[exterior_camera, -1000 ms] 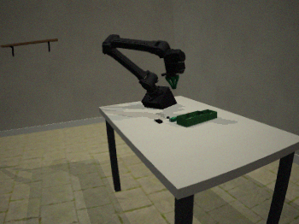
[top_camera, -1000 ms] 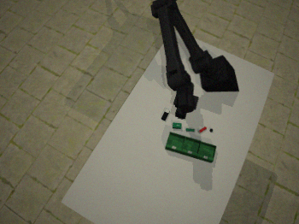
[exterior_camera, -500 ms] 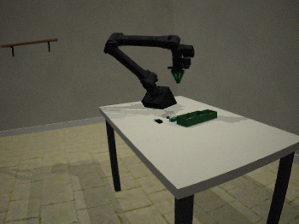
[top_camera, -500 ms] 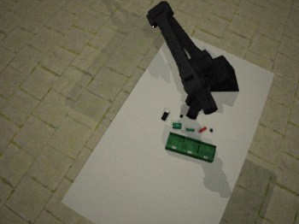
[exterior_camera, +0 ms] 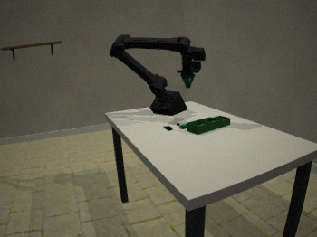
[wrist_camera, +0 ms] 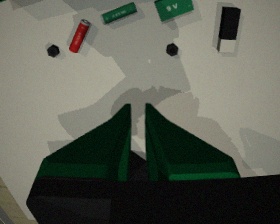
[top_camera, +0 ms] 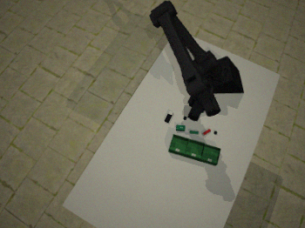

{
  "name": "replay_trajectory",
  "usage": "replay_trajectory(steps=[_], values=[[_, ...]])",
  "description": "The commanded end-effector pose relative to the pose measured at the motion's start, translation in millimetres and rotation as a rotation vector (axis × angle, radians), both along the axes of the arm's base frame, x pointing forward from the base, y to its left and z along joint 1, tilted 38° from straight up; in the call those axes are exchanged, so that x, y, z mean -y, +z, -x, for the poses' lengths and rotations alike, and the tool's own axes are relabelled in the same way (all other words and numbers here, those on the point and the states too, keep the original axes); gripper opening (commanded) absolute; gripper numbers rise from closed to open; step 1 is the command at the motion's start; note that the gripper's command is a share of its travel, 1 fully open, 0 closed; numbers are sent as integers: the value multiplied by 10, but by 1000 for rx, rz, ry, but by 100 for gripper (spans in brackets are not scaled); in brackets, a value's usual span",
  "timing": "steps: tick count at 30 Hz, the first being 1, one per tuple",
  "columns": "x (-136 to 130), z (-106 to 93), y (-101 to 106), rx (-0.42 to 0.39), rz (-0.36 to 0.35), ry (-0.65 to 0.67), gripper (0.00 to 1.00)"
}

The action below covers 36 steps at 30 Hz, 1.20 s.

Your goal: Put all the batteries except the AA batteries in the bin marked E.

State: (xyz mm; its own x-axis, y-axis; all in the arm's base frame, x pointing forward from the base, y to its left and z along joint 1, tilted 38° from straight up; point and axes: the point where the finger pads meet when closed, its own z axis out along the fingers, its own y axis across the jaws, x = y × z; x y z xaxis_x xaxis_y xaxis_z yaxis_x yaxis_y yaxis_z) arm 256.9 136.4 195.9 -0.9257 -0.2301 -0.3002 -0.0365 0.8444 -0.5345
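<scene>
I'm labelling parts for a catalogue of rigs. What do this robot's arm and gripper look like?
The arm is matt black throughout, built of slim, boxy links with rounded joint housings, rising from a black angular base. No loose cables or markings show. The gripper has a black body and two dark green wedge-shaped fingers that taper to narrow tips.

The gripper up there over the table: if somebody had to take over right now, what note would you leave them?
Gripper: shut, holding nothing, high above the table.
On the table beside the green bin row: red cylinder battery, slim green battery, green block battery, black-and-white block, two small black pieces.
Done: nothing binned that I can see.
Left: all sorting; bin letters unreadable.
</scene>
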Motion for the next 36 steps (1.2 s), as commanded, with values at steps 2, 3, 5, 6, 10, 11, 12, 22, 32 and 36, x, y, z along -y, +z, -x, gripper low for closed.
replay_trajectory(steps=[2,3,5,6,10,11,12,22,32,36], values=[[-94,-160,257,50,-53,-7,9],[-94,-162,252,49,-51,-7,9],[-92,-165,252,49,-51,-7,9],[-90,-165,256,50,-53,-7,9],[-88,-167,257,52,-54,-10,9],[-87,-168,259,52,-54,-9,9],[-85,-168,261,51,-54,-8,9],[-77,-175,269,53,-56,-8,9],[-74,-179,268,54,-55,-8,9],[0,-505,108,-41,27,140,9]])
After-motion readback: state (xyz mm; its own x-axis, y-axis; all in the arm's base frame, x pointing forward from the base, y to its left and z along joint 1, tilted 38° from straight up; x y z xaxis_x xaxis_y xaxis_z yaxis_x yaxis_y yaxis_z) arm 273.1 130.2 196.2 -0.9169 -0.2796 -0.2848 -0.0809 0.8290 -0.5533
